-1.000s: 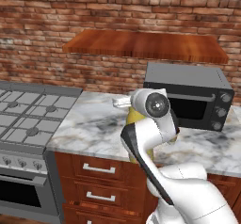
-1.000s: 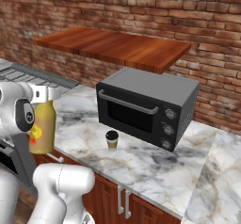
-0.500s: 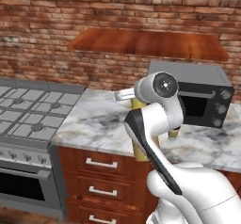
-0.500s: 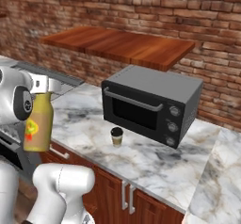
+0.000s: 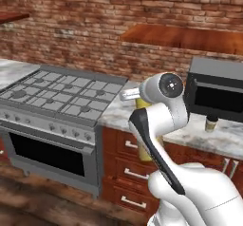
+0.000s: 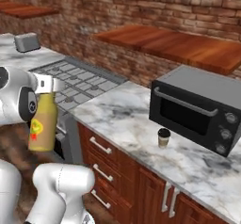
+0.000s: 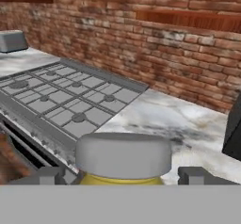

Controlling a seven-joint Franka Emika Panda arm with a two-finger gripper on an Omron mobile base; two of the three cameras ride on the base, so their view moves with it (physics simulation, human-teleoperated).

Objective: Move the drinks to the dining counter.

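1. Left base view: one stove [image 5: 61, 97] left, one microwave [image 5: 219, 94] right on the marble worktop [image 5: 209, 136]; the paper cup [image 5: 211, 124] stands before it.
2. Right base view: the yellow bottle [image 6: 43, 122] hangs in front of the stove, over open floor.
3. Hand view: fingers [image 7: 193, 175] clamped on the bottle's neck below its grey cap [image 7: 123, 155].

Stove [image 5: 61, 94], microwave [image 6: 200, 108], toaster [image 6: 27, 42], brick wall [image 7: 117, 35]

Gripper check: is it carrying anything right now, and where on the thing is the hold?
Yes. The gripper holds the tall mustard-yellow bottle with grey cap and small red-and-yellow emblem, upright, with a finger on each side just below the cap.
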